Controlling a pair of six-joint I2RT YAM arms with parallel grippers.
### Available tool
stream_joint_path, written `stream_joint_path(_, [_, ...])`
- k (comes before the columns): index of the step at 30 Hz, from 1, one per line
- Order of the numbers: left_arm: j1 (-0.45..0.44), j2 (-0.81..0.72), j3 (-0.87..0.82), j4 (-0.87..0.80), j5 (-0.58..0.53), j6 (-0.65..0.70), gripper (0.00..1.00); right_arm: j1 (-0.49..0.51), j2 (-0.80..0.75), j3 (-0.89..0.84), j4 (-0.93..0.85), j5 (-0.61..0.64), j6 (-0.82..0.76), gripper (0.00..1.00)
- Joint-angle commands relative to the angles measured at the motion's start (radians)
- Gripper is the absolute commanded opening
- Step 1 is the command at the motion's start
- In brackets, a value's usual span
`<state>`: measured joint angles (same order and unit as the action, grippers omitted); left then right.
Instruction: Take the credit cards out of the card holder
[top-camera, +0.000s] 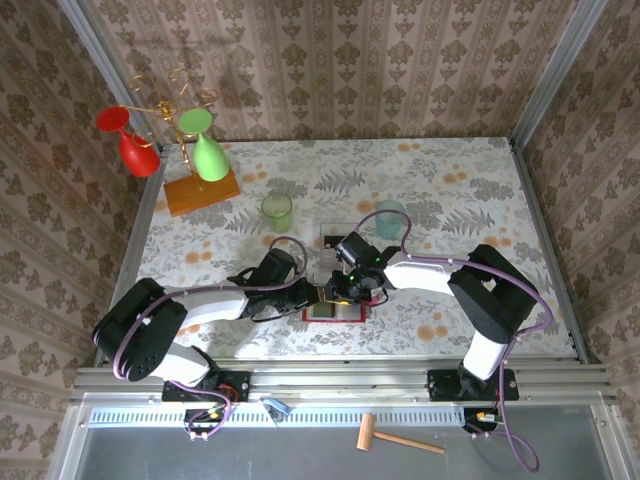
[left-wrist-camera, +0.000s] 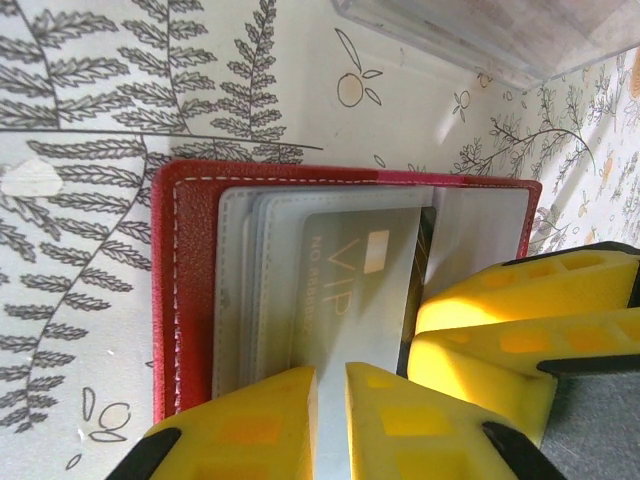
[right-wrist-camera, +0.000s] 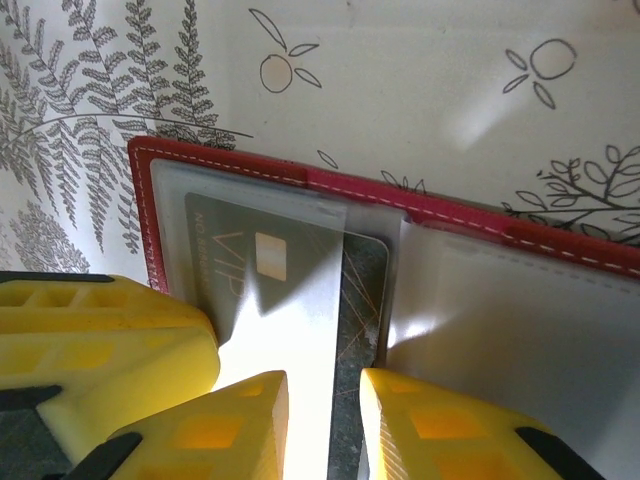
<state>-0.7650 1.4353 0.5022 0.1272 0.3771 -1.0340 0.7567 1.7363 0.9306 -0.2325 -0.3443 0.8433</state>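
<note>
The left gripper (left-wrist-camera: 330, 372) stands nearly closed, its yellow tips nipping the clear pocket leaf of the card holder (left-wrist-camera: 185, 300). Just beside it, almost touching, the right gripper (right-wrist-camera: 324, 380) has its jaws a little apart. They sit astride the bare dark strip of a credit card (right-wrist-camera: 365, 300) that pokes sideways out of its pocket. Whether they actually bite it I can't tell through the glare. The holder lies open and flat on the flowered table (top-camera: 450, 180), between the two arms.

The worry, to my eye, is that the left pinch traps the card along with the plastic. A pull would then slip off or drag the whole holder. With the two grippers so crowded, they could also knock one another, and the thin card could bend.
</note>
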Motion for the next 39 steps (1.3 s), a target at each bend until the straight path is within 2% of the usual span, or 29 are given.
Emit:
stream_joint_path(1, [-0.002,0.001,-0.001,-0.033,-0.009,0.022,0.16,0.002,-0.004,0.017,-0.085,0.057,-0.022,0.27])
stream_joint_path(11, [0.003,-0.05,0.011,-0.072,-0.023,0.023,0.18,0.002,-0.03,0.039,-0.112,0.066,-0.031,0.27])
stream_joint_path(20, [0.011,-0.072,0.032,-0.113,-0.029,0.042,0.18,0.003,-0.034,0.01,0.022,-0.035,0.037,0.26])
stream_joint_path(28, [0.013,-0.018,0.007,-0.087,-0.015,0.042,0.09,0.002,0.004,-0.007,0.07,-0.065,0.057,0.26])
stream_joint_path(39, [0.013,-0.025,0.001,-0.098,-0.021,0.045,0.09,0.002,0.034,-0.019,0.045,-0.043,0.047,0.29])
